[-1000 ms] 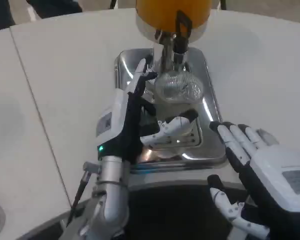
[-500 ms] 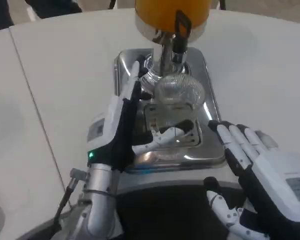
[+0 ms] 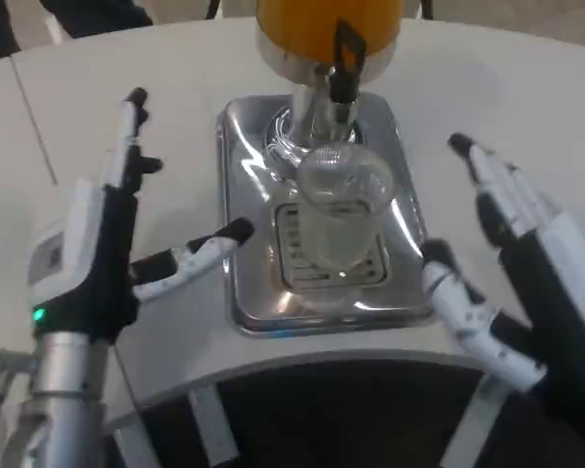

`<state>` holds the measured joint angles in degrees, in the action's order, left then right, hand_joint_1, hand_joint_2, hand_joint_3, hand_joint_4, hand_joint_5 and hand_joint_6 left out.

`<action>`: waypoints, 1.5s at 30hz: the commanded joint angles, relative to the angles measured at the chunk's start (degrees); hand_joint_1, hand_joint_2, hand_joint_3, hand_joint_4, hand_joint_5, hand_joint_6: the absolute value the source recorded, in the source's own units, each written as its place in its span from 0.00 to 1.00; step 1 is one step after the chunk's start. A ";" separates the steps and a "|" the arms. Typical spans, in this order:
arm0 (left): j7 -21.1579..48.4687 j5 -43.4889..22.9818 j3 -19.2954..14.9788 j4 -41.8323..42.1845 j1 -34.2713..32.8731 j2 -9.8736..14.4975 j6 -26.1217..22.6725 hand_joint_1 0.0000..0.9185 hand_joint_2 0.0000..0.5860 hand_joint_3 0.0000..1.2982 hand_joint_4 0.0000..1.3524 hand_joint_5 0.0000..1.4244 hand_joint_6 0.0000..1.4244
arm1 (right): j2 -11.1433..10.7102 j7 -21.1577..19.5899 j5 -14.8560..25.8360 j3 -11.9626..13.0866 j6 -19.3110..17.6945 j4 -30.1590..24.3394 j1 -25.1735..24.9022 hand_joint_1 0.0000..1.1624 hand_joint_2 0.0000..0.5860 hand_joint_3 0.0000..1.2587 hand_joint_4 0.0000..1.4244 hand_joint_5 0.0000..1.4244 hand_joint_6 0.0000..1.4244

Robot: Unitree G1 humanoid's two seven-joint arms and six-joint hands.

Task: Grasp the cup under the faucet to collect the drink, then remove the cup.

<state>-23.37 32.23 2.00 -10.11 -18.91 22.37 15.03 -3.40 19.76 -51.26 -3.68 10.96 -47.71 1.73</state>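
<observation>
I see the cup (image 3: 339, 219) standing on the drip tray (image 3: 249, 185), directly under the faucet (image 3: 343, 68), which blocks access from above. Open counter (image 3: 166, 146) lies left of the tray, between it and my left hand (image 3: 107, 249). On the right, bare counter separates the tray from my right hand (image 3: 522, 263).

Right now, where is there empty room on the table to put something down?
Bare white table lies left of the silver tray, beyond the left hand, and right of the tray past the right hand. The tray's middle is crowded: the clear cup stands under the orange dispenser's faucet.
</observation>
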 commanded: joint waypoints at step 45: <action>7.36 18.36 -1.90 31.93 35.72 1.00 -8.28 0.31 0.19 0.00 0.00 0.00 0.05 | -3.53 -1.03 32.30 -4.48 14.75 21.79 -35.46 0.12 0.88 0.00 0.00 0.00 0.01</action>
<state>-15.05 50.68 0.43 21.76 15.79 23.88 6.16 -5.29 16.68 -19.67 -7.15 23.57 -26.38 -31.63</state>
